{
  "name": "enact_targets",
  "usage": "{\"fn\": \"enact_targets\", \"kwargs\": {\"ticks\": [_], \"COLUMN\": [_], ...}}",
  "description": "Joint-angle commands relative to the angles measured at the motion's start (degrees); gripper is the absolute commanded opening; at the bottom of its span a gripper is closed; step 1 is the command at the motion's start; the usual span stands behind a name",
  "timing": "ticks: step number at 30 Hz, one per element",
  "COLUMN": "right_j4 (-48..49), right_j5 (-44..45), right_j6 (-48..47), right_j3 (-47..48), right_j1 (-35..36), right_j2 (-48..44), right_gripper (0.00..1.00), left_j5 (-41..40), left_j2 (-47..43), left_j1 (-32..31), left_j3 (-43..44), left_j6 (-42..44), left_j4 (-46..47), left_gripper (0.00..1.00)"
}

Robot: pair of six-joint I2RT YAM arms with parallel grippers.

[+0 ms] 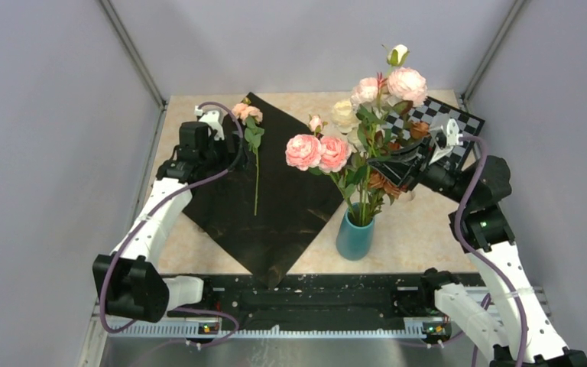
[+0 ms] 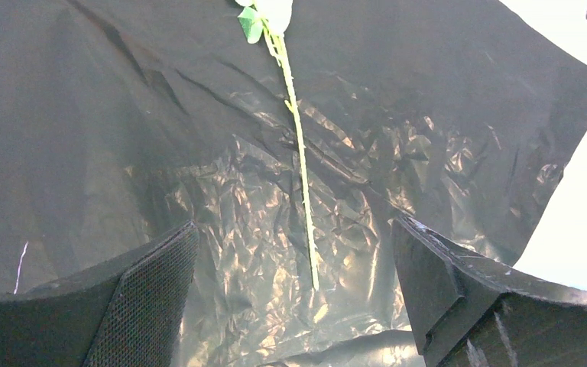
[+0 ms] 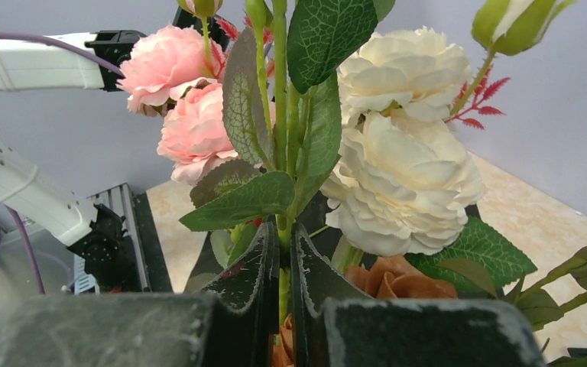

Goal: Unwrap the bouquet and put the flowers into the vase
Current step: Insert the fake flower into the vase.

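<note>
The bouquet's glossy black paper point(image 1: 290, 191) lies spread flat on the table. One pink rose point(image 1: 255, 153) lies on it. In the left wrist view its green stem point(image 2: 299, 164) runs between my left gripper's point(image 2: 294, 225) wide-open fingers, which hover above it without touching. The teal vase point(image 1: 355, 237) stands at the paper's right corner and holds several flowers point(image 1: 367, 115) in pink, cream and orange. My right gripper point(image 3: 284, 229) is shut on a green stem among them, below a cream rose point(image 3: 409, 172). In the top view that gripper point(image 1: 386, 167) sits at mid-height in the bunch.
A black-and-white checkerboard point(image 1: 443, 115) lies at the back right behind the flowers. Grey walls close in the table on three sides. The black rail point(image 1: 313, 294) with the arm bases runs along the near edge.
</note>
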Motion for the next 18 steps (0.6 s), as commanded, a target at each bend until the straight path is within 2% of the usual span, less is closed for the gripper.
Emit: {"fn": "enact_targets", "kwargs": {"ticks": [1,13,18], "right_j4": [-0.23,-3.85,-6.0], "right_j5": [0.91,0.52,0.95], "right_j6": [-2.34,-0.67,-0.56], "right_j3": [-1.22,-5.45,-4.94], "right_j1": [1.28,2.1,2.05], "right_j2": [-1.94,-5.81,-6.24], "right_gripper": [0.0,0.0,0.18], "left_j5": [-0.55,0.09,0.01], "left_j2": [0.86,1.95,1.9], "left_j1": [0.38,0.56,0.56], "left_j3": [-0.44,-0.12,0.09], "left_j6": [0.92,0.48,0.48], "left_j4": [2.34,2.23,1.72], "left_gripper": [0.99,0.99,0.99]}}
